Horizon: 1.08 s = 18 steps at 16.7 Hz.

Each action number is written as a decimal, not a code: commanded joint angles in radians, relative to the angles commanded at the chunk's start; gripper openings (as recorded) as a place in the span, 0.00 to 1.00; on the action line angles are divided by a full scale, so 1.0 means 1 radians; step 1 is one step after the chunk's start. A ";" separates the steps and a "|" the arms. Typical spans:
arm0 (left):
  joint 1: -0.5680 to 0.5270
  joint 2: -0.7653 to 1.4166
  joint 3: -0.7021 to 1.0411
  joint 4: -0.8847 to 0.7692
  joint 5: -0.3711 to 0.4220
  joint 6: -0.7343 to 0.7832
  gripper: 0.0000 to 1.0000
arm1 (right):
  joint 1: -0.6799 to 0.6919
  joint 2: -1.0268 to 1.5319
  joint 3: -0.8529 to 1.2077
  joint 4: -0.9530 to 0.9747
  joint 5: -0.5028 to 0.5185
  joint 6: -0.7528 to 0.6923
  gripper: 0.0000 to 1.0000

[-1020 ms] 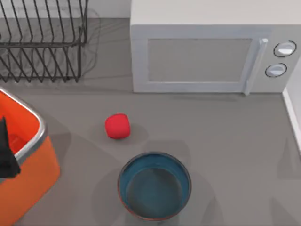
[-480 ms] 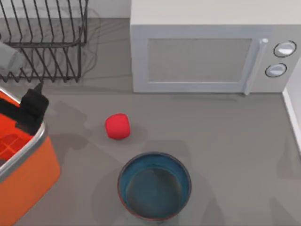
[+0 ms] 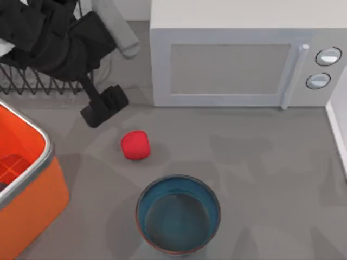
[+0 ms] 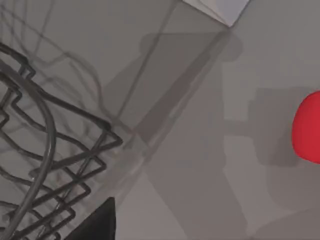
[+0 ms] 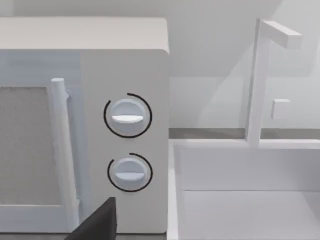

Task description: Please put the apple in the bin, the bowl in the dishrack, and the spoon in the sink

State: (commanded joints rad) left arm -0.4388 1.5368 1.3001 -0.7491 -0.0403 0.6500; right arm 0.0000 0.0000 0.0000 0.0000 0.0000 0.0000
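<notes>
Red apple (image 3: 135,145) just below left gripper (image 3: 104,106) fingers, looks smooth, rollable; grab across middle. Can't tell finger spread.

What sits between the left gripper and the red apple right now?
Nothing: in the top view, only bare grey tabletop separates the left gripper from the small bright-red rounded apple.
</notes>
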 joint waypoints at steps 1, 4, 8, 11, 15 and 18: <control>-0.014 0.080 0.056 -0.049 0.001 0.024 1.00 | 0.000 0.000 0.000 0.000 0.000 0.000 1.00; -0.047 0.283 0.209 -0.176 0.007 0.078 1.00 | 0.000 0.000 0.000 0.000 0.000 0.000 1.00; -0.074 0.479 0.351 -0.308 0.023 0.122 1.00 | 0.000 0.000 0.000 0.000 0.000 0.000 1.00; -0.076 0.579 0.412 -0.380 0.039 0.133 1.00 | 0.000 0.000 0.000 0.000 0.000 0.000 1.00; -0.077 0.617 0.434 -0.408 0.047 0.138 1.00 | 0.000 0.000 0.000 0.000 0.000 0.000 1.00; -0.072 0.615 0.431 -0.406 0.046 0.137 1.00 | 0.000 0.000 0.000 0.000 0.000 0.000 1.00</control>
State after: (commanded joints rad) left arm -0.5104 2.1521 1.7308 -1.1551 0.0055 0.7869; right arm 0.0000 0.0000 0.0000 0.0000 0.0000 0.0000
